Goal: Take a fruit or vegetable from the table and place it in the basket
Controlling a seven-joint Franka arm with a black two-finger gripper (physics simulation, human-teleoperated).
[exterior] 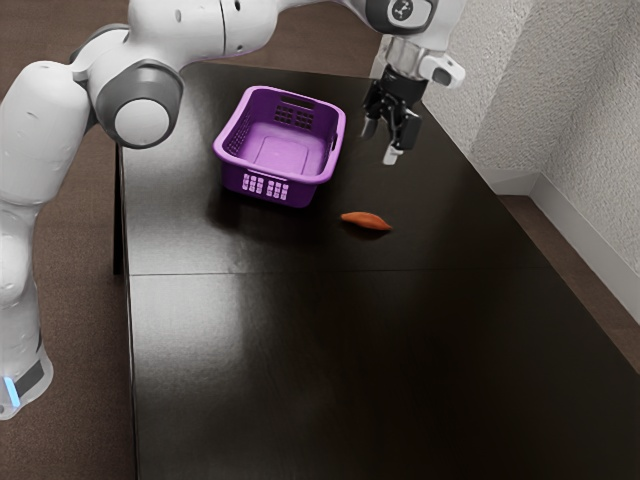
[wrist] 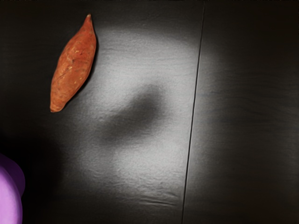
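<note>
Dark wood-grained table [exterior: 350, 350] bore a thin seam [exterior: 350, 272]. Purple plastic basket [exterior: 270, 172] stood upright; sweet potato [exterior: 366, 221] lay near it.

Dark table [exterior: 350, 380]: one
Seam across the table [exterior: 350, 272]: one
Purple basket [exterior: 300, 190]: one
Sweet potato [exterior: 366, 221]: one
Robot arm [exterior: 42, 130]: one
Black gripper [exterior: 381, 143]: one
Gripper fingers [exterior: 391, 156]: two

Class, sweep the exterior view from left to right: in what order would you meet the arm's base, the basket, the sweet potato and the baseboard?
Arm's base → purple basket → orange sweet potato → pale baseboard
</note>
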